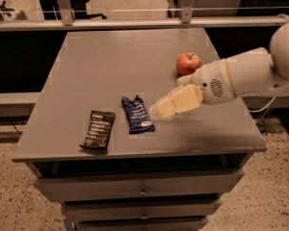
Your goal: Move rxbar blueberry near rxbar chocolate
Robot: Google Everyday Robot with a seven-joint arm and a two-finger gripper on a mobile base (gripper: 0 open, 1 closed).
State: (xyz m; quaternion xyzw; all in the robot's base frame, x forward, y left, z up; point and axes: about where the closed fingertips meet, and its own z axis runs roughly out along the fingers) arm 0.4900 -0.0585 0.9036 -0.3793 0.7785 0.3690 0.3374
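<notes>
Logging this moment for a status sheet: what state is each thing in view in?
Navy-blue snack bar wrapper: lying flat on grey table, unheld, apart from black one.
Black snack bar wrapper with white text: lying flat near front edge.
Red apple: upright, stem up.
Gripper: just right of navy-blue wrapper.
Grey drawers: shut.

Smooth plastic jaws above matt grey table (111, 57)
</notes>
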